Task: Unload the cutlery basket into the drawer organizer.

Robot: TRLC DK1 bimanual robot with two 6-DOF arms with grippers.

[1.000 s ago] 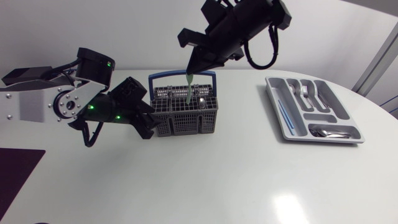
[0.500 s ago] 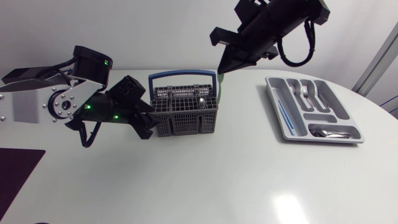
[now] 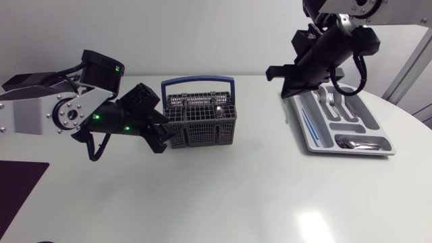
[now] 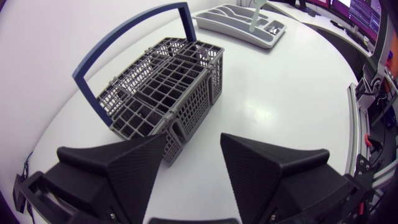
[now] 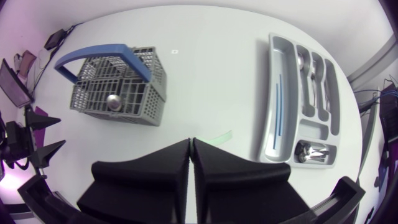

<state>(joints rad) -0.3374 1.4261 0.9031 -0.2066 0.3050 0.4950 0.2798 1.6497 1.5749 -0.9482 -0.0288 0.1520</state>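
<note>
The grey cutlery basket (image 3: 199,123) with a blue handle stands left of the table's middle, with a spoon (image 3: 219,108) in it. My left gripper (image 3: 160,135) is open at its left front corner; in the left wrist view one finger (image 4: 124,165) lies against the basket (image 4: 161,87) and the other is apart from it. My right gripper (image 3: 287,89) hangs above the near-left end of the grey drawer organizer (image 3: 307,144). It (image 5: 191,146) is shut on a flat green piece of cutlery, which sticks out sideways over the bare table beside the organizer (image 5: 270,147).
The organizer holds two thin blue sticks (image 3: 309,128) in its long left slot, forks (image 3: 331,101) in the middle slots and spoons (image 3: 354,142) in the front compartment. A dark mat (image 3: 17,192) lies at the table's front left. Open white table stretches between basket and organizer.
My right arm has carried the green piece of cutlery up out of the basket and rightward to the organizer's left end. The left arm and basket have stayed put.
</note>
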